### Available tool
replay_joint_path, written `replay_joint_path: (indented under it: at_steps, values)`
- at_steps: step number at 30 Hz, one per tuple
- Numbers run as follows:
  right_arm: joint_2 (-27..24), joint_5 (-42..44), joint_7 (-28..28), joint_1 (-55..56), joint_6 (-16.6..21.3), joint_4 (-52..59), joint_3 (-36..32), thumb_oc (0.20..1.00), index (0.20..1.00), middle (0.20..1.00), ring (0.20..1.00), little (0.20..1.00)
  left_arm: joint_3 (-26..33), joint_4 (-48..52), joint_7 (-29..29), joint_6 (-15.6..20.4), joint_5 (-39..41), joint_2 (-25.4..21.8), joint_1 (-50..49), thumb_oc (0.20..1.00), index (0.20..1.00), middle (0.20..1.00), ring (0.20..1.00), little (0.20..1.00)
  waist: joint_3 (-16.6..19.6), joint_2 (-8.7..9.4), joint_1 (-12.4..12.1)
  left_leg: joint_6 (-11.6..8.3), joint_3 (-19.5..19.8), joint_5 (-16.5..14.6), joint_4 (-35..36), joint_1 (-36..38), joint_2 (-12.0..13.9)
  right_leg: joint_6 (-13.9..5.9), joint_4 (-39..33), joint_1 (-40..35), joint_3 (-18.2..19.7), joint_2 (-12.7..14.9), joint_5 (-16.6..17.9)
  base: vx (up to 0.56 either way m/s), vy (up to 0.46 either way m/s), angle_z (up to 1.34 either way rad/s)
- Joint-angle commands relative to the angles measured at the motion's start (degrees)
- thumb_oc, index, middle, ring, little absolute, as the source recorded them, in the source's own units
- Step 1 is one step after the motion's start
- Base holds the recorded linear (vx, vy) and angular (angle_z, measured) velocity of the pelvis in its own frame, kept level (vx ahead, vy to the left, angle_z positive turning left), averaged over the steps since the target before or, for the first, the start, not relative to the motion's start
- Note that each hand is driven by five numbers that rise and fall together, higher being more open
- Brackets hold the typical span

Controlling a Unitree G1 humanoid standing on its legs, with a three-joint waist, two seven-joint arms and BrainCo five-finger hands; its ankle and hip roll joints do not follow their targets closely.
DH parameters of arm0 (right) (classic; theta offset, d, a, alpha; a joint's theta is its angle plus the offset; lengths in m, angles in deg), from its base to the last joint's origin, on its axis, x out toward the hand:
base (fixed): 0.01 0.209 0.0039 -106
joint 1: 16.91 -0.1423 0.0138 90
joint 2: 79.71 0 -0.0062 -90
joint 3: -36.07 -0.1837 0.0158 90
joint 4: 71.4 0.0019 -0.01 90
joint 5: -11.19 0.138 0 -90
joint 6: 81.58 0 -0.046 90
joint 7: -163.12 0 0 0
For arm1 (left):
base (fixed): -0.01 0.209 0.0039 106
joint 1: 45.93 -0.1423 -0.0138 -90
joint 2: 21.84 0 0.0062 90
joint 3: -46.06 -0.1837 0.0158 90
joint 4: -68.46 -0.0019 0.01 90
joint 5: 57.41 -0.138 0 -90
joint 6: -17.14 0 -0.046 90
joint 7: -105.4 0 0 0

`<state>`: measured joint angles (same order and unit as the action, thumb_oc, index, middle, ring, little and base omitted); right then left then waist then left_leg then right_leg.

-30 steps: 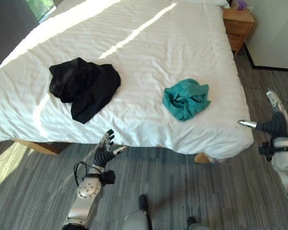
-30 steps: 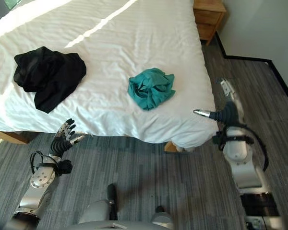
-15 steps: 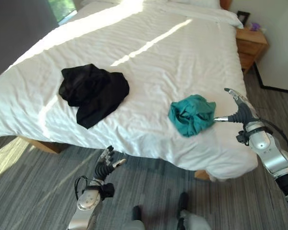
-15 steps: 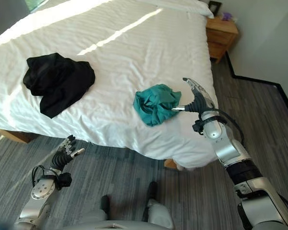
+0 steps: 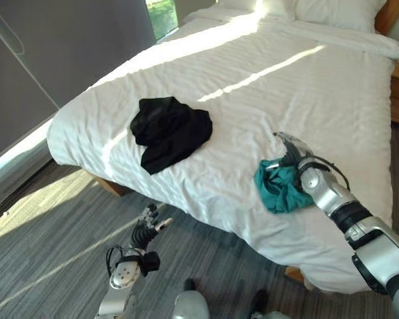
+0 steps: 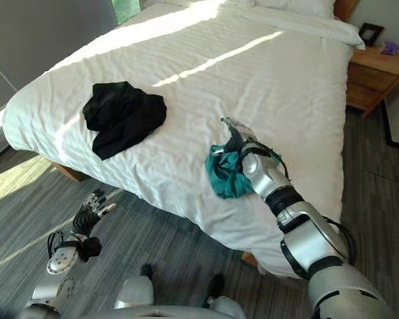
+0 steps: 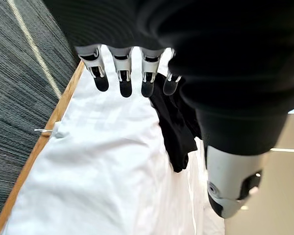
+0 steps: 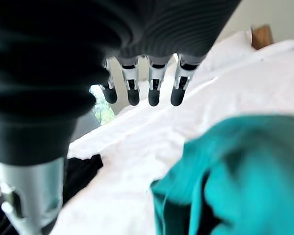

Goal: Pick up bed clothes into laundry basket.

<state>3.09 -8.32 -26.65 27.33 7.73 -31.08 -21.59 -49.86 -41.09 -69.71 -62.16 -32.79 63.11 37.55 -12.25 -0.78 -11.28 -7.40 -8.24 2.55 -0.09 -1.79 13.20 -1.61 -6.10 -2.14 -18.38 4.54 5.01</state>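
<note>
Since half a second ago the right hand (image 6: 238, 141) has come down from beside the teal garment (image 6: 226, 174) to hover right over its far edge, and the whole view has swung so that more of the bed's left side and the grey wall show. Nearest the robot, the left hand (image 5: 148, 224) hangs low over the grey striped floor (image 5: 46, 232) in front of the bed (image 5: 266, 86), fingers straight and spread, holding nothing; its wrist view looks along the bed's wooden frame edge (image 7: 44, 142) and the white sheet. Farther in, the teal garment lies crumpled on the white sheet near the bed's near right edge, with the right hand above it, fingers (image 8: 154, 90) extended and relaxed, not closed on the cloth. Whether the fingertips touch the fabric cannot be told. To the left and a little farther back, well apart from the teal one, the black garment (image 5: 169, 129) lies bunched on the sheet. Beyond it, pillows (image 5: 326, 12) sit at the head of the bed, and a wooden nightstand (image 6: 372, 76) stands at the far right.
</note>
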Motion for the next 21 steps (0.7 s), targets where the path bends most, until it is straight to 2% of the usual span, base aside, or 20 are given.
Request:
replay_joint_path:
  at_steps: [1,3,4,7,9,11,13,16,19,21]
  values:
    - [3.93,2.85,-1.79,-2.24,0.49,-7.23,1.98,1.0,1.0,1.0,1.0,1.0,1.03,-0.29,1.97,1.76,1.82,-2.44,-0.11,1.0,1.0,1.0,1.0,1.0,-1.06,3.32,-2.66,-2.57,7.66,1.73,-3.16,-3.74,0.28,-5.34,1.1,-4.95,2.86,2.73,-8.97,0.17,0.125,-0.3]
    - [7.11,3.7,-1.13,0.3,0.14,-12.15,1.62,1.0,1.0,1.0,1.0,1.0,1.46,-1.93,2.46,1.3,0.21,-1.81,-1.01,1.0,1.0,1.0,1.0,1.0,-0.69,2.17,-3.49,-2.64,11.17,1.11,0.02,-2.5,-0.26,-5.34,1.1,-5.62,4.36,2.05,-9.65,0.15,0.157,-0.04]
    - [8.46,3.67,-1.0,3.44,0.24,-13.53,0.23,1.0,1.0,1.0,1.0,1.0,2.12,-3.57,2.79,0.65,-2.28,-1.94,-1.05,1.0,1.0,1.0,1.0,1.0,-0.33,1.68,-3.5,-3.2,10.61,2.14,2.5,-1.74,-0.16,-5.68,1.1,-5.72,4.15,2.09,-9.76,0.12,0.153,0.14]
    - [8.01,2.42,-0.83,7.44,0.53,-10.9,0.51,1.0,1.0,1.0,1.0,1.0,3.04,-5.93,4.05,0.57,-5.3,-2.93,0.8,1.0,1.0,1.0,1.0,1.0,0.14,2.16,-3.07,-3.43,8.75,2.29,4.01,-1.11,-0.24,-6.15,1.1,-5.02,4.19,2.7,-9.31,0.05,0.131,0.08]
    - [4.37,-1.95,-0.39,10.62,0.88,-5.93,1.58,1.0,1.0,1.0,1.0,1.0,4.59,-7.61,6.2,0.86,-7.88,-4.87,3.71,1.0,1.0,1.0,1.0,1.0,0.28,2.82,-2.04,-3.25,7.31,1.52,4.43,-0.25,-0.56,-7.09,1.1,-4.35,4.52,3.64,-8.42,0.04,0.098,-0.05]
    - [-2.15,-5.96,0.17,14.3,1.62,4.34,0.82,1.0,1.0,1.0,1.0,1.0,6.68,-6.72,7.57,0.85,-9.87,-6.16,5.0,1.0,1.0,1.0,1.0,1.0,0.15,3.3,-0.45,-2.81,5.7,0.79,4.6,0.55,-1.16,-8.0,1.1,-3.55,5.3,4.84,-7.44,0.01,0.118,-0.2]
    - [-9.3,-8.23,0.9,17.8,2.91,15.66,-2.19,1.0,1.0,1.0,1.0,1.0,8.38,-5.27,8.2,1.38,-11.24,-6.95,4.89,1.0,1.0,1.0,1.0,1.0,0.28,3.77,1.29,-2.31,4.12,0.03,4.94,1.23,-1.65,-8.94,1.1,-2.63,6.2,6.13,-6.36,0.0,0.141,-0.24]
    - [-16.25,-9.86,0.76,21.01,5.08,28.6,-6.48,1.0,1.0,1.0,1.0,1.0,8.47,-4.46,8.27,1.87,-11.8,-6.14,4.55,1.0,1.0,1.0,1.0,1.0,0.4,4.43,3.48,-1.66,2.14,-1.01,5.09,1.81,-2.27,-10.0,1.1,-1.45,6.95,7.66,-5.17,-0.01,0.134,-0.31]
    - [-18.86,-12.73,1.29,21.75,5.54,33.19,-7.86,1.0,1.0,1.0,1.0,1.0,7.79,-2.11,7.22,1.7,-12.13,-5.05,4.08,1.0,1.0,1.0,1.0,1.0,-0.01,5.11,4.39,-1.23,1.18,-1.6,5.09,1.33,-2.64,-10.65,1.1,0.0,7.32,8.55,-4.23,-0.06,0.079,-0.18]
    - [-18.91,-13.56,1.24,22.38,5.35,32.71,-8.1,1.0,1.0,1.0,1.0,1.0,6.75,-1.83,6.22,1.32,-12.66,-4.42,4.05,1.0,1.0,1.0,1.0,1.0,-0.33,5.75,4.53,-1.08,0.81,-1.7,5.09,0.97,-2.66,-10.89,1.1,0.69,7.21,8.86,-3.83,-0.06,0.035,-0.2]
